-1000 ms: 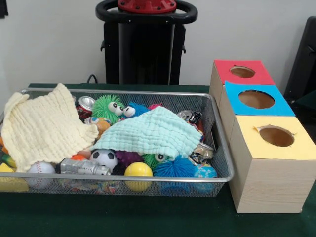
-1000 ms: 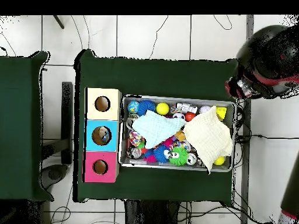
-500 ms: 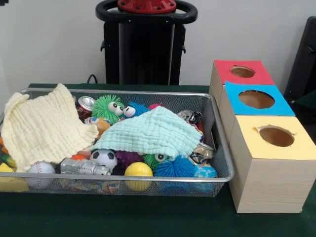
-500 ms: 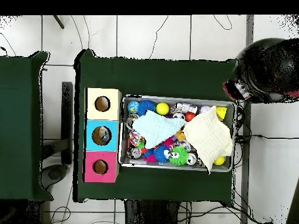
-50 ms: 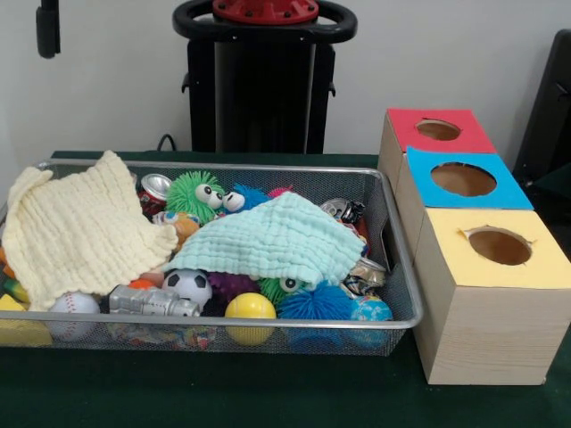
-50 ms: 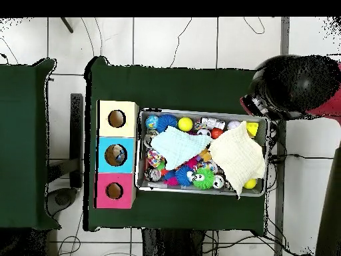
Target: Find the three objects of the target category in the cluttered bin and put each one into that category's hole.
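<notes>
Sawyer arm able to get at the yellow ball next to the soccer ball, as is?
Probably yes. The yellow ball lies uncovered, clear of the mint cloth and open from above. The arm hangs beyond the bin's end. Neighbouring toys crowd the ball, though.

Robot lab, pedestal (image 5: 265,76) at green-clothed table (image 5: 268,392), floor cables (image 6: 170,40) (tiled floor)

Readable text: none is showing anywhere.
Cans (image 5: 156,189): printing is appearing as colour only, not legible.
</notes>
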`<act>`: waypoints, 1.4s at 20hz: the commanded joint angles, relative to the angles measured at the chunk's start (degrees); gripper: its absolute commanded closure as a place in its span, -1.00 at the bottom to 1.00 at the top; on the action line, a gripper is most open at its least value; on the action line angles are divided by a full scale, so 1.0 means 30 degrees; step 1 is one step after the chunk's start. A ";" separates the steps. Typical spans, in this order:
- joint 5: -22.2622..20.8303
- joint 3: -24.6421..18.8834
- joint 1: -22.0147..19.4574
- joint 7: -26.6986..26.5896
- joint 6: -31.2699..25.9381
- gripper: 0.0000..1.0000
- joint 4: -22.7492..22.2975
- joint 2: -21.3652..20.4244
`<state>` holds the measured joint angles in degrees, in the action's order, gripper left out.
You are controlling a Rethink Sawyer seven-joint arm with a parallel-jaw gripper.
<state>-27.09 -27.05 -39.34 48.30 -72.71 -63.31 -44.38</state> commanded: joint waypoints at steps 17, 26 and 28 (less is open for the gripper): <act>-0.0068 -0.0877 -0.0243 -0.2192 0.2541 -1.00 -0.4265 0.1282; -0.0576 -0.0797 -0.0105 -0.1520 0.4280 -1.00 -0.4897 0.1898; -0.0553 -0.1105 -0.0348 -0.2383 0.4527 -1.00 -0.5163 0.2157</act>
<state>-27.16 -27.13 -39.75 48.30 -63.85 -69.73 -41.83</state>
